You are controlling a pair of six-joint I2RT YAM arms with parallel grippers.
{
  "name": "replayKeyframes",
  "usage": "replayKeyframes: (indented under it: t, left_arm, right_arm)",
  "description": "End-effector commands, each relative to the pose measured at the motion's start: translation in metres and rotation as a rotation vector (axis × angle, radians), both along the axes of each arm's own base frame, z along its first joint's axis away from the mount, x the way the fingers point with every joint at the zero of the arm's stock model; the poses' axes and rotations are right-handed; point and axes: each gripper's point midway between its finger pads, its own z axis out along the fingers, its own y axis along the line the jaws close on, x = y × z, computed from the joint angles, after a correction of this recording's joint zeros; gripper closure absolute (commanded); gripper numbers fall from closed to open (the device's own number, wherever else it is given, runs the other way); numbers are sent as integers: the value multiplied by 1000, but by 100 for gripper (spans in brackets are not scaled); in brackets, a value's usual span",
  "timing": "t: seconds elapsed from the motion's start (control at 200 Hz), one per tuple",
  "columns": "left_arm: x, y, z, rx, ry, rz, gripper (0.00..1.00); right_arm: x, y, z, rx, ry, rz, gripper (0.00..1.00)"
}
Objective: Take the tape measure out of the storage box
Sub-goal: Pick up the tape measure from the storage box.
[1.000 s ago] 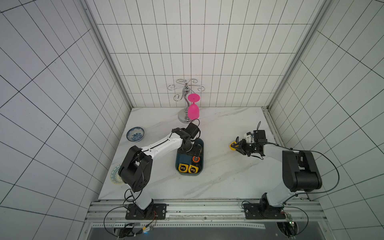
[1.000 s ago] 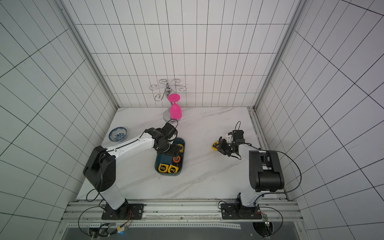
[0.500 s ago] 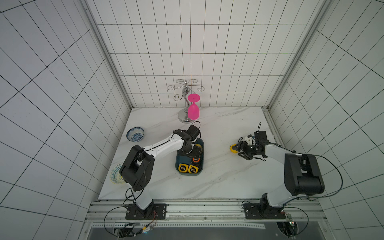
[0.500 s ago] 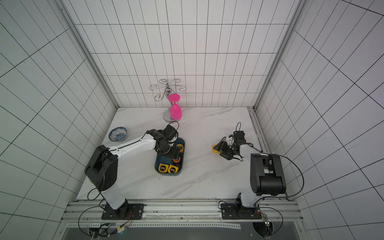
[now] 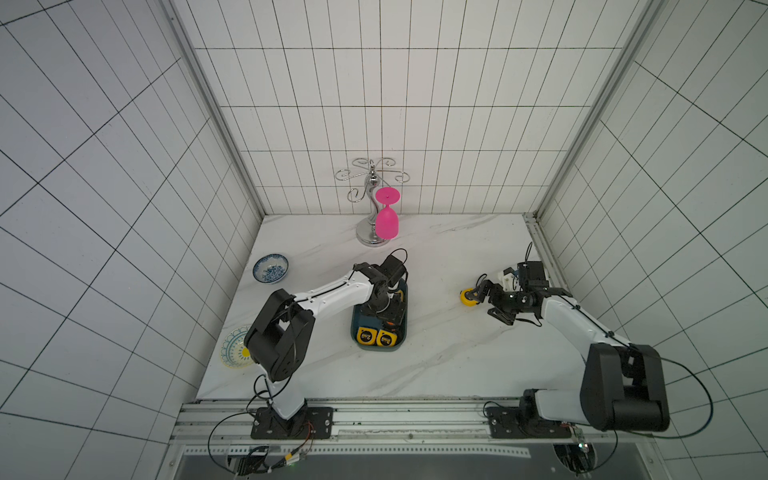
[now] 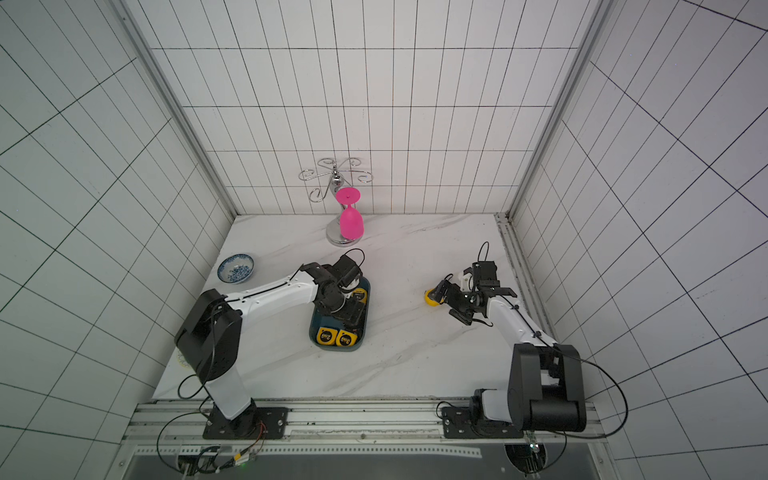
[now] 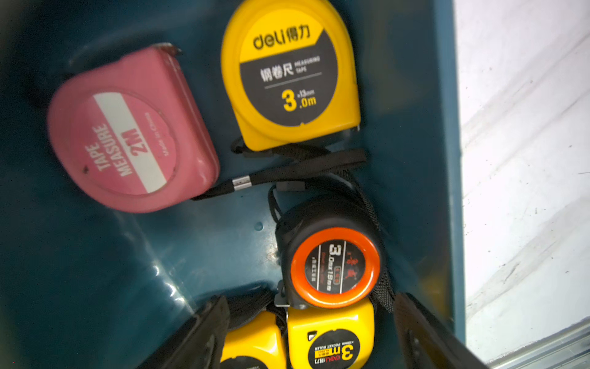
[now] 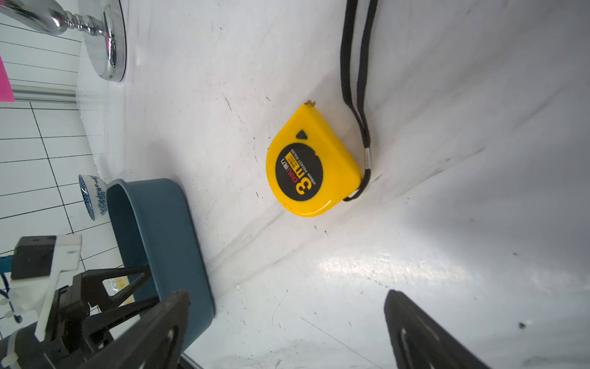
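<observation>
Out on the white veined marble tabletop (image 5: 436, 365), well apart from the storage box (image 5: 380, 348), lies the yellow tape measure (image 8: 306, 166). It rests flat on its side, a smooth D-shaped plastic case with a round black label. Its black woven lanyard (image 8: 354, 64), pinched by a small metal crimp, trails off across the stone. Just to the right of it sits the right gripper (image 8: 285, 306), black fingers spread wide with nothing between them.

Now over to the box: it's a dark teal plastic bin with rounded corners and low, glossy walls. The left gripper (image 7: 309, 306) is down inside it, jaws well apart, straddling a black rubbery tape measure (image 7: 332, 258) with a bright orange ring on its face; there's a clear gap on one side, so no grip. Next to it lie a scuffed pink tape measure (image 7: 127, 134) and a deli-marked tape measure (image 7: 290, 73), which is glossy yellow. Two small twin yellow tape measures (image 5: 376, 336) sit side by side at the box's near end.

At the back, a polished chrome stand (image 5: 370, 239) carries a pink glass (image 5: 386, 222), bowl down.
</observation>
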Motion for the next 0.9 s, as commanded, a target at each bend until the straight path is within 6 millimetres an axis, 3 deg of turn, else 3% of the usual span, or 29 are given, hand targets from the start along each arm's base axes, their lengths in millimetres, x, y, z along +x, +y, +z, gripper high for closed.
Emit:
replayKeyframes:
  t: [0.0,0.2,0.43,0.655,0.895]
  left_arm:
    - [1,-6,-8,5,0,-21,15]
    - [1,-8,-15,30,5,-26,15]
    - [11,11,-19,130,-40,35,22]
    - [17,-8,-10,49,-51,45,24]
    - [24,-10,-16,68,-57,45,24]
  right_arm:
    - [-8,-6,2,-31,23,-3,1]
    - [-6,-6,7,-30,11,-2,1]
    - [-3,-5,11,-28,-3,-2,1]
    - [-4,-5,9,-25,-1,1,1]
    - [-2,-4,10,-21,-7,5,1]
